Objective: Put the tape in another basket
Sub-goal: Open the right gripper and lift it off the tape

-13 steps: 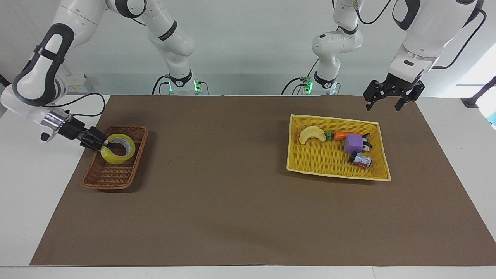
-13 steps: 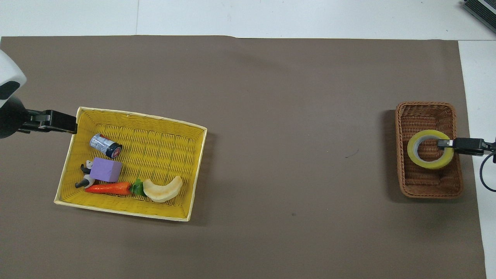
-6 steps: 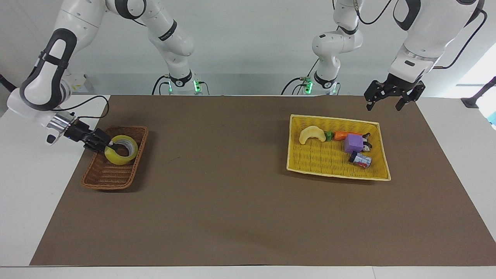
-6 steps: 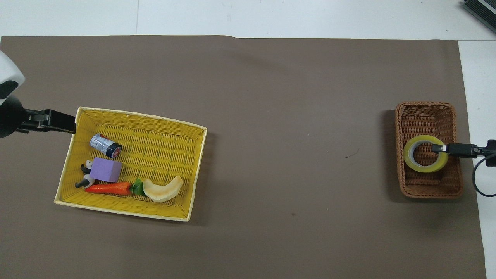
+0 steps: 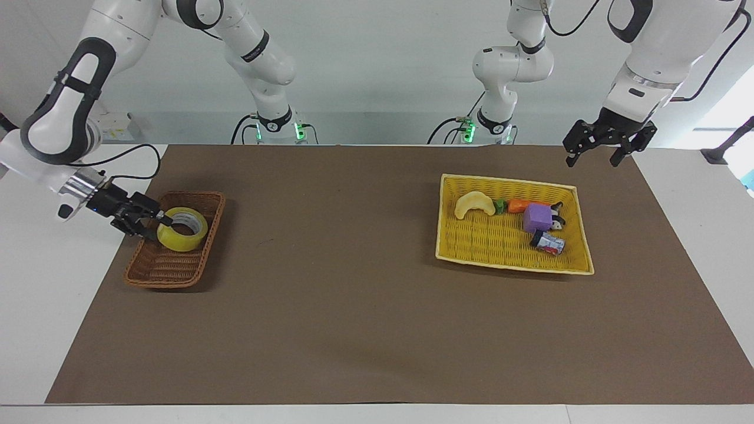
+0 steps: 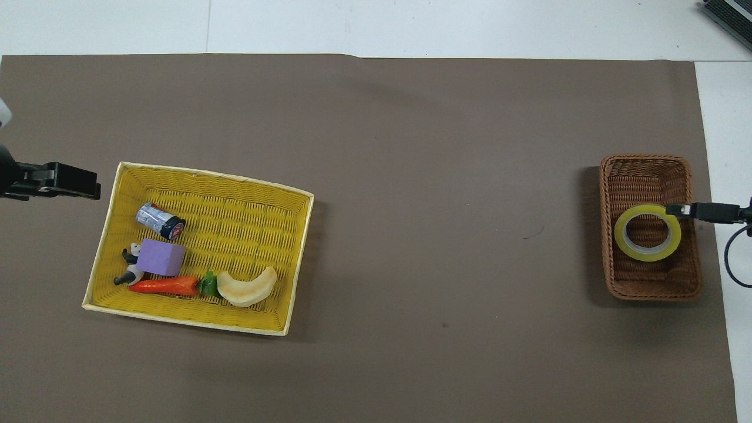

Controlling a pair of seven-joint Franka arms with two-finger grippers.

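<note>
The yellow tape roll (image 5: 177, 240) sits tilted in the small brown wicker basket (image 5: 171, 271) at the right arm's end of the table. It also shows in the overhead view (image 6: 646, 256), inside the basket (image 6: 646, 170). My right gripper (image 5: 156, 228) is open at the basket's outer rim, its fingertips just at the roll's edge, no longer clamped on it. In the overhead view its tip (image 6: 675, 208) touches only the ring's outside. My left gripper (image 5: 595, 160) is open and empty, raised over the mat beside the yellow tray's corner.
The yellow woven tray (image 5: 512, 259) at the left arm's end holds a pale crescent toy (image 5: 474, 203), a carrot (image 5: 521, 205), a purple block (image 5: 537, 217), a small can (image 5: 548, 242) and a panda figure. A brown mat covers the table.
My right gripper opened and let go of the tape in the brown basket. My left gripper drifted a little away from the yellow tray.
</note>
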